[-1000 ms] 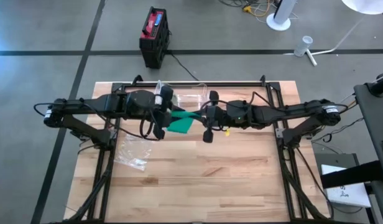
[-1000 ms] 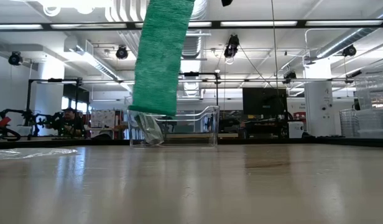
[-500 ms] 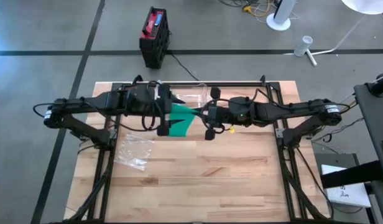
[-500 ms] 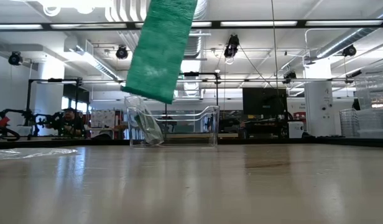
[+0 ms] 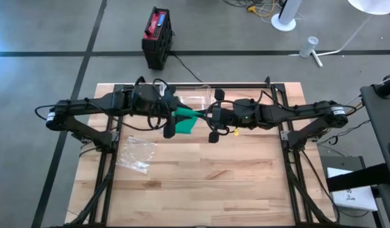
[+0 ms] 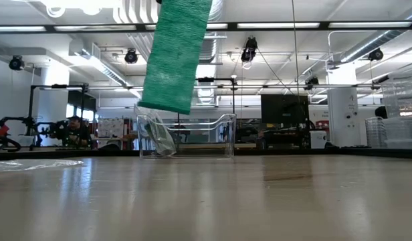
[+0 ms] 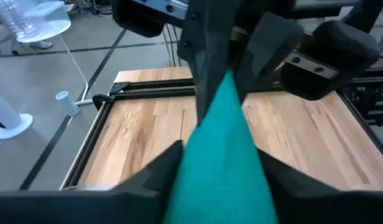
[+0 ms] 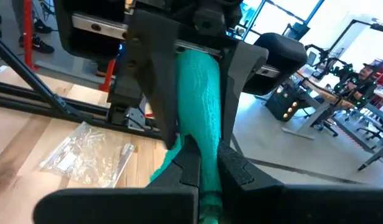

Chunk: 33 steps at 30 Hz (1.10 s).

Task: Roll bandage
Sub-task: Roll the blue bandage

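both arms meet above the table, nearer its far edge than its near one, with the green bandage stretched between them in the air. the left gripper has its fingers pressed narrowly onto the bandage, one on each side of the strip. the right gripper is clamped tight on the bandage's other end, its fingers pinching the strip between them. in the low view the bandage hangs down as a flat strip, its loose end well clear of the table top. a clear box stands on the table near the far edge, behind the hanging strip. a clear plastic bag lies flat toward the left edge, apart from both grippers.
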Motion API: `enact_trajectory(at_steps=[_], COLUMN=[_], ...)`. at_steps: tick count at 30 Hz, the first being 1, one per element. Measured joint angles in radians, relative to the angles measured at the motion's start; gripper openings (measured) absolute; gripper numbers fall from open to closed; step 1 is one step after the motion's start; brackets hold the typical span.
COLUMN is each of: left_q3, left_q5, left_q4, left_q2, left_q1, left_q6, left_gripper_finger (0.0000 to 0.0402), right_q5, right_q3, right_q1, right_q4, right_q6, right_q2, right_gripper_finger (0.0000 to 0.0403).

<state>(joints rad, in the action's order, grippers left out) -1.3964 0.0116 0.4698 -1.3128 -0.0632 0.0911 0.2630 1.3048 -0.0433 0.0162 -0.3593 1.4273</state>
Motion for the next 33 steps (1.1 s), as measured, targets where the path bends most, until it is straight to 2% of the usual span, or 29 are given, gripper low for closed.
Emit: enact_trajectory(at_steps=[5,8,17,22,28,33], left_q3=[0.000,0.000,0.000,0.011,0.011,0.011], left_q5=[-0.038,-0.050,-0.070,-0.124,-0.169,-0.228], left_q4=[-0.006,-0.007,-0.036,-0.070,-0.079,-0.085], left_q2=[0.001,0.001,0.003,0.003,0.003,0.003], left_q1=[-0.006,-0.008,-0.011,-0.012,-0.022,-0.047], left_q6=[-0.048,-0.070,-0.104,-0.121,-0.246,-0.371], left_gripper_finger=[0.0025,0.0017,0.0108,0.0167,0.0227,0.0245], right_q5=[0.015,0.025,0.040,0.055,0.146,0.253], right_q3=[0.000,0.000,0.011,0.011,0.011,0.011], right_q1=[-0.001,-0.001,-0.011,-0.022,-0.047,-0.071], right_q4=[-0.011,-0.019,-0.045,-0.055,-0.066,-0.113], right_q6=[-0.018,-0.039,-0.088,-0.165,-0.369,-0.561], right_q2=[0.000,0.000,0.000,0.000,0.004,0.023], right_gripper_finger=[0.0007,0.0007,0.0007,0.0007,0.0007,0.0007])
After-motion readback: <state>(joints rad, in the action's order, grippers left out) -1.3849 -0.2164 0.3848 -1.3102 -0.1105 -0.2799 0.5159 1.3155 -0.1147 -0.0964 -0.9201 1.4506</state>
